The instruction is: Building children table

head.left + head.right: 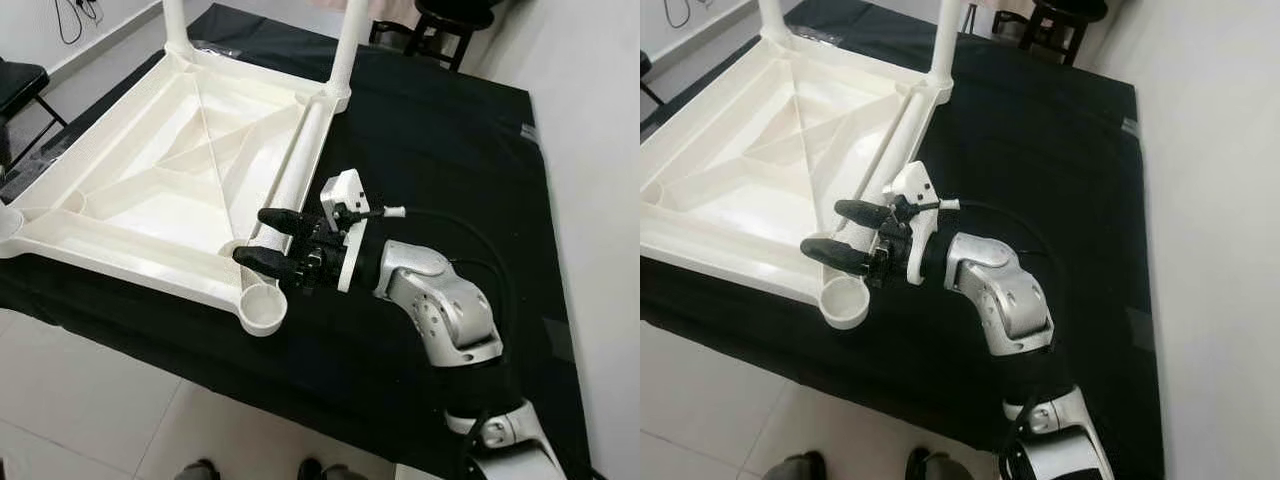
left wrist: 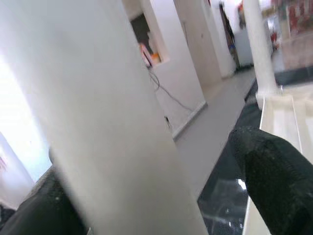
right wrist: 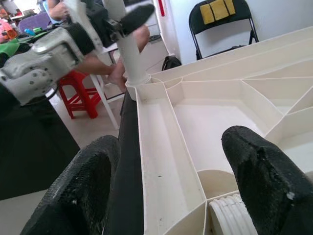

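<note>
Children's table [image 1: 120, 255] lies upside down on a black cloth [image 1: 430, 130], its ribbed white underside facing up; in the head views two legs [image 1: 350, 40] stand in the far corner sockets, and a loose leg [image 1: 305, 150] lies in the trough along the right rim. The near right socket [image 1: 262, 310] is an empty round cup. The right gripper [image 1: 252, 236] hovers at the near end of that loose leg with its fingers spread wide, gripping nothing. The moulded plastic looks light, stiff and rather slick, so the loose leg is best taken around its round shaft, close to the middle, where the pads can wrap it; the thin ribs of the top seem likelier to flex than to break. In the left wrist view a white corner leg [image 2: 98, 122] stands between the black fingers [image 2: 274, 176], which appear closed around it. In the right wrist view the grooved end of the loose leg [image 3: 230, 215] sits just below the wide-open fingers, the shallow compartments of the underside are otherwise bare, and across the top the left gripper [image 3: 120, 22] clasps the corner leg standing in its socket, with a folding chair [image 3: 220, 14] beyond
</note>
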Robot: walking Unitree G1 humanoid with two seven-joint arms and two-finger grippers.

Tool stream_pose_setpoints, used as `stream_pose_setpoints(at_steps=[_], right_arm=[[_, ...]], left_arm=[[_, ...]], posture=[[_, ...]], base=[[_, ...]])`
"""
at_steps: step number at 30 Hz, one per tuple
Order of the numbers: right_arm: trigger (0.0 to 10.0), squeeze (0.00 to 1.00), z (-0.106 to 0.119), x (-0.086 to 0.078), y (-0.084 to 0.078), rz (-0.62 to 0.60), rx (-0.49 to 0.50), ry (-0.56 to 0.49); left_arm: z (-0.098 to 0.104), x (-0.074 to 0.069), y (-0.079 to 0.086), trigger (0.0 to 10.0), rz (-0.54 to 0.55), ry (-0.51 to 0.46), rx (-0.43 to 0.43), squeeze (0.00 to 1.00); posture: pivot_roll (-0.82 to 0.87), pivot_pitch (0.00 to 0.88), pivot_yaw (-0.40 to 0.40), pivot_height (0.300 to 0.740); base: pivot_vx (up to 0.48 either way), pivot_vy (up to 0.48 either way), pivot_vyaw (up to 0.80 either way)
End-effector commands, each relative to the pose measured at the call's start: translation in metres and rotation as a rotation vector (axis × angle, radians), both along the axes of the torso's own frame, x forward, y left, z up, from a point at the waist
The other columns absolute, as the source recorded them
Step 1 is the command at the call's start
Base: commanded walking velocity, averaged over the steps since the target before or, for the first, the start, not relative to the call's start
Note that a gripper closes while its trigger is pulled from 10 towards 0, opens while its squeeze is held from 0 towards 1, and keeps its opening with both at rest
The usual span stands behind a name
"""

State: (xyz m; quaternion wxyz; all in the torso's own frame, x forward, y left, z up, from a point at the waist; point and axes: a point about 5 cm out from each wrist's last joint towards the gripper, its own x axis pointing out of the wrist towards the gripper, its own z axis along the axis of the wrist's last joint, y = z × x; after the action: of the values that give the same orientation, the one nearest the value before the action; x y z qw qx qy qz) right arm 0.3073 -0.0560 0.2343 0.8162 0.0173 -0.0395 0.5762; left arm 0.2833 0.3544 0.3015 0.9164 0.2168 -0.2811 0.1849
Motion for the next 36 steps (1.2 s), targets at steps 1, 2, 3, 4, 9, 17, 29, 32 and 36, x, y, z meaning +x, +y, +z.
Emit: stream_pose_setpoints(at_steps=[1, 2, 3, 4, 9, 17, 29, 32, 36], right_arm=[[10.0, 0.00, 0.000, -0.003, -0.002, -0.001, 0.013, -0.027], [10.0, 0.00, -0.002, -0.004, -0.003, -0.007, 0.012, -0.032], [10.0, 0.00, -0.002, -0.004, -0.003, -0.007, 0.012, -0.032], [10.0, 0.00, -0.003, -0.005, -0.005, -0.006, 0.019, -0.037], [10.0, 0.00, -0.008, -0.010, -0.011, 0.016, 0.024, -0.065], [10.0, 0.00, -0.009, -0.018, -0.019, 0.078, 0.061, -0.058], [10.0, 0.00, -0.037, 0.009, -0.027, -0.218, 0.049, 0.071], [10.0, 0.00, -0.038, 0.011, -0.029, -0.261, 0.089, 0.088], [10.0, 0.00, -0.039, 0.008, -0.032, -0.255, 0.104, 0.089]], left_arm=[[0.002, -0.009, -0.005, 10.0, 0.007, -0.031, 0.009, 0.00], [0.000, -0.015, -0.004, 10.0, 0.029, -0.035, 0.006, 0.00], [0.000, -0.015, -0.004, 10.0, 0.029, -0.035, 0.006, 0.00], [-0.006, -0.021, -0.006, 10.0, 0.008, -0.019, -0.015, 0.00], [-0.038, -0.039, -0.030, 10.0, -0.168, 0.089, -0.103, 0.00], [-0.059, -0.068, -0.057, 10.0, -0.384, 0.180, -0.202, 0.00], [-0.118, -0.078, -0.127, 10.0, -0.604, 0.498, -0.431, 0.00], [-0.124, -0.069, -0.148, 10.0, -0.648, 0.542, -0.414, 0.00], [-0.130, -0.066, -0.169, 10.0, -0.743, 0.592, -0.402, 0.00]], posture=[[0.10, 0.243, -0.132, 0.740], [0.10, 0.243, -0.132, 0.740], [0.10, 0.243, -0.132, 0.740], [0.11, 0.244, -0.123, 0.740], [0.12, 0.245, -0.122, 0.740], [0.12, 0.245, -0.119, 0.740], [0.10, 0.229, -0.126, 0.740], [0.09, 0.222, -0.117, 0.740], [0.08, 0.213, -0.097, 0.740]], base=[[0.000, 0.000, 0.00], [0.000, 0.000, 0.00], [0.000, 0.000, 0.00], [0.000, 0.000, 0.00], [0.000, 0.000, 0.00], [0.000, 0.000, 0.00], [0.000, 0.000, 0.00], [0.000, 0.320, 0.00], [0.000, 0.480, 0.00]])
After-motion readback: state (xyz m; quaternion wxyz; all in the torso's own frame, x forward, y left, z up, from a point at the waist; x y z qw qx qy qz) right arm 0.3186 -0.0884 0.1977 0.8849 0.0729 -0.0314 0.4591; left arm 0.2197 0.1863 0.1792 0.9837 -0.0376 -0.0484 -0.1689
